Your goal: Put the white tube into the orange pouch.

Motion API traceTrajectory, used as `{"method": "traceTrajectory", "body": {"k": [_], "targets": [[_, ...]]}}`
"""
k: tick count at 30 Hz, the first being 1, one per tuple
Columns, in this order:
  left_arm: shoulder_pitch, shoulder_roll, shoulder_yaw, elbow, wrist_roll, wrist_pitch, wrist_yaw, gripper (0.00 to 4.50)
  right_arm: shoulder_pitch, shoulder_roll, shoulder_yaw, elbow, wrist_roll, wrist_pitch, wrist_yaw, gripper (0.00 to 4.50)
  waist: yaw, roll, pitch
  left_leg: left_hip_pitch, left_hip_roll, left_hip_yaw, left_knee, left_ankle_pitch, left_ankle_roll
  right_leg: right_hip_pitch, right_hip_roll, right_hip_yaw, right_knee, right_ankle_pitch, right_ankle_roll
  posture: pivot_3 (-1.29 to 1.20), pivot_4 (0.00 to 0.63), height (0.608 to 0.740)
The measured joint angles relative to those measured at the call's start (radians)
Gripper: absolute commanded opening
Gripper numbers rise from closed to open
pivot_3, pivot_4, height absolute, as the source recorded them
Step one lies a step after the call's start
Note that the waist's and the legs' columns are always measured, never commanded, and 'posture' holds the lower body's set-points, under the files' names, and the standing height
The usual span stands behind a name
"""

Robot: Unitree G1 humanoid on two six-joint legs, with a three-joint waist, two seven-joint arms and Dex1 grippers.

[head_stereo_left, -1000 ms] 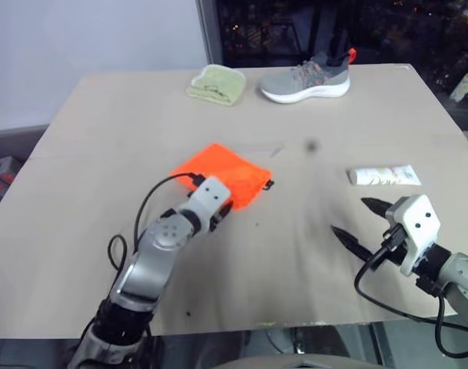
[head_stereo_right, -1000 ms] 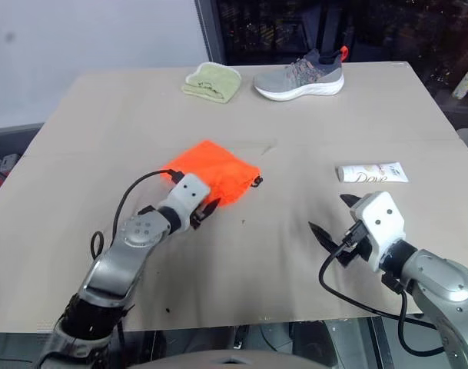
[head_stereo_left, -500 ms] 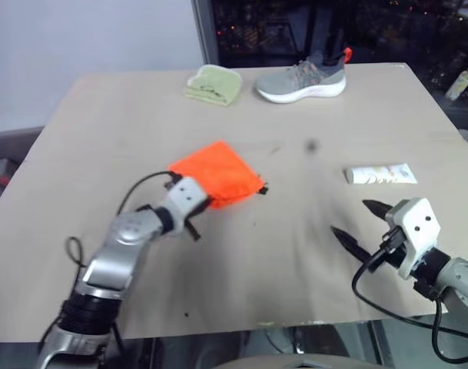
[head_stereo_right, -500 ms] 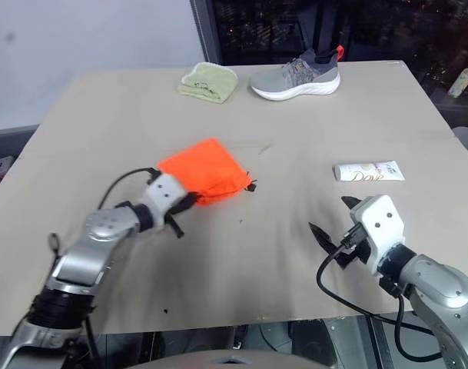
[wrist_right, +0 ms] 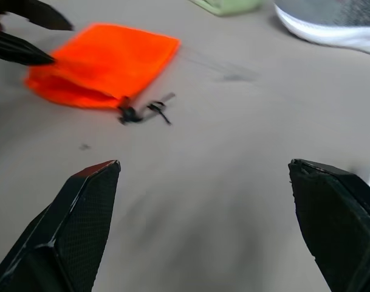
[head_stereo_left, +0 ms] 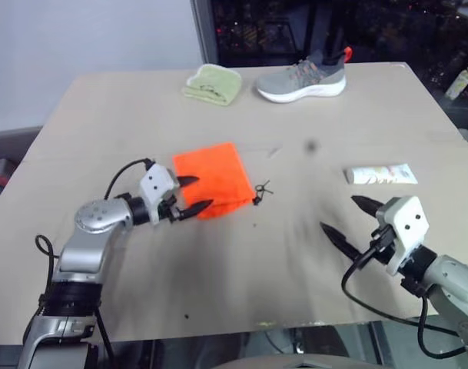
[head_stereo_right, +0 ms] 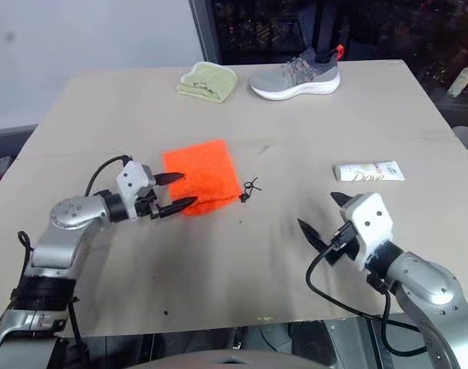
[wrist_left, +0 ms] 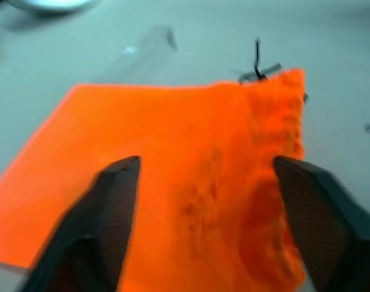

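- Our left arm reaches in from the left with its elbow bent, the left gripper (head_stereo_left: pixel 189 194) pointing nearly level at the pouch (head_stereo_left: pixel 214 180).
- Its two fingers are spread, one tip at the pouch's left edge and the other at its near left corner; they clasp nothing, and we cannot tell whether the tips touch the fabric.
- Our right arm sits well right of the pouch, near the table's (head_stereo_left: pixel 103 108) front edge, with the right gripper (head_stereo_left: pixel 347 217) aimed towards the pouch and its fingers spread wide and empty.
- The tube (head_stereo_left: pixel 381 175) lies flat on the table, well right of the pouch and just beyond the right gripper, touched by neither gripper.
- The pouch lies flat on the table, its black cord (head_stereo_left: pixel 261 189) trailing from its near right corner.
- The eye views take in the shoe (head_stereo_left: pixel 305 78) and the green cloth (head_stereo_left: pixel 212 84), both at the far edge, well beyond the pouch.
- The left wrist view adds a close look at the pouch: the fabric spans the gap between both fingers, and the gathered edge is wrinkled.
- The right wrist view shows the pouch from the cord side, with the left gripper's fingers at its far end.
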State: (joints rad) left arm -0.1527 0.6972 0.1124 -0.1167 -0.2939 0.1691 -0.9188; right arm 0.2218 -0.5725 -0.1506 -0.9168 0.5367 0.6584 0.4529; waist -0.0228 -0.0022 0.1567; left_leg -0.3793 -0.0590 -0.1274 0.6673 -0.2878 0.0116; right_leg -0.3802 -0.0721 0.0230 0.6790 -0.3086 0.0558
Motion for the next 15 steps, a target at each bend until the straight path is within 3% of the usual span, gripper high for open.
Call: {"method": "traceTrajectory", "body": {"k": [5, 15], "targets": [[0.159, -0.003, 0.019, -0.251, -0.015, 0.120, 0.097, 3.39, -0.013, -0.013, 0.023, -0.012, 0.048, -0.044, 0.078, 4.50, 0.012, 0.000, 0.000, 0.000, 0.000, -0.001, 0.001, 0.000, 0.000, 0.001, 0.000, -0.001, 0.000, 0.000, 0.000, 0.00, 0.150, 0.740], [0.157, -0.046, -0.058, -0.343, 0.162, 0.255, 0.333, 3.39, -0.094, -0.122, 0.005, -0.003, 0.092, -0.093, 0.199, 4.50, 0.012, 0.000, 0.000, 0.001, -0.001, -0.002, 0.001, 0.000, 0.000, 0.001, 0.001, -0.002, 0.000, 0.002, 0.002, 0.00, 0.150, 0.740]]}}
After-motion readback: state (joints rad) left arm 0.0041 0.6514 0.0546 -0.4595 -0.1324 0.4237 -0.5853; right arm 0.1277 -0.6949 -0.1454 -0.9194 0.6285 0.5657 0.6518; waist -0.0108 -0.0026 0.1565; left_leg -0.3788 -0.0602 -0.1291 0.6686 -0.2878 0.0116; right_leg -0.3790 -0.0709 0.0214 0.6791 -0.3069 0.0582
